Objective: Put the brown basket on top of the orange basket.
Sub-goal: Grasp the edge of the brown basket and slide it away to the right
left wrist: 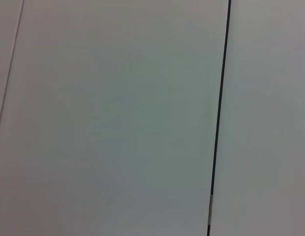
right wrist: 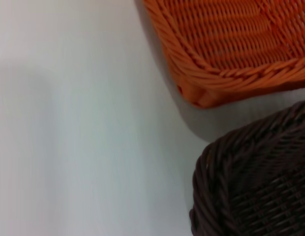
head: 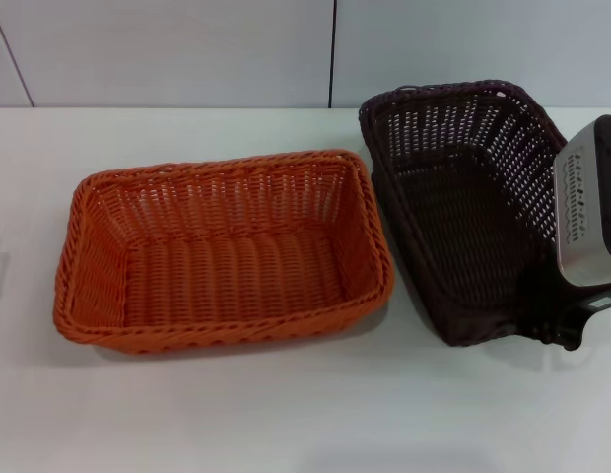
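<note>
The orange basket [head: 222,251] sits flat on the white table, left of centre, and its corner [right wrist: 231,44] also shows in the right wrist view. Just to its right, the brown basket [head: 463,212] sits flat on the table, turned at an angle, its opening facing up; part of its weave [right wrist: 256,182] fills a corner of the right wrist view. My right gripper [head: 570,320] is at the brown basket's right rim, closing on it, with the fingertips hidden behind the wicker. The left gripper is out of view.
A pale wall [head: 187,49] with a dark vertical seam [head: 332,49] runs behind the table. The left wrist view shows only that wall panel [left wrist: 118,123]. White tabletop [head: 305,414] lies in front of both baskets.
</note>
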Robot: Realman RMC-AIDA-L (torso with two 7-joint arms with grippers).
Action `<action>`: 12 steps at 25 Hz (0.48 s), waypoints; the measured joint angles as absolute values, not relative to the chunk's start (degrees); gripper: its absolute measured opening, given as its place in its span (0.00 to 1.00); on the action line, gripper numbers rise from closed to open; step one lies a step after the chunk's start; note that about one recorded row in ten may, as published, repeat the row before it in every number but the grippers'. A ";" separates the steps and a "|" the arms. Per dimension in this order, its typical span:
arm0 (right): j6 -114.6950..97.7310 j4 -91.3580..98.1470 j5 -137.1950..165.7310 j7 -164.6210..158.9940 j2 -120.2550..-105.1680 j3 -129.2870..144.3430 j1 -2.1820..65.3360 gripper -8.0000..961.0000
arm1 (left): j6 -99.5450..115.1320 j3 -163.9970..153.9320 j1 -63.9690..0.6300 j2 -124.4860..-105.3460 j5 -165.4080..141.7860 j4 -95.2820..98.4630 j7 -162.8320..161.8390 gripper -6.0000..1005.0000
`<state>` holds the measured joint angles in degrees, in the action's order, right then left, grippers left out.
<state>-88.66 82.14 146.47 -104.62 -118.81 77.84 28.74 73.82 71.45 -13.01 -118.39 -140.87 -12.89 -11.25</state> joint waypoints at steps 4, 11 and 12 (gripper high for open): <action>-89.06 84.36 146.44 -104.87 -118.81 77.99 28.43 0.19 | 73.82 71.45 -13.05 -118.39 -140.85 -12.85 -11.25 0.77; -91.48 89.94 146.40 -104.95 -118.93 78.09 27.31 0.16 | 73.82 71.45 -12.82 -118.39 -140.81 -13.17 -11.25 0.77; -92.07 91.26 146.45 -104.98 -118.93 78.06 27.22 0.16 | 73.82 71.45 -12.82 -118.39 -140.81 -13.17 -11.25 0.77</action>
<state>-92.07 91.26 146.45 -104.98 -118.93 78.06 27.22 73.82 71.45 -12.82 -118.39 -140.81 -13.17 -11.25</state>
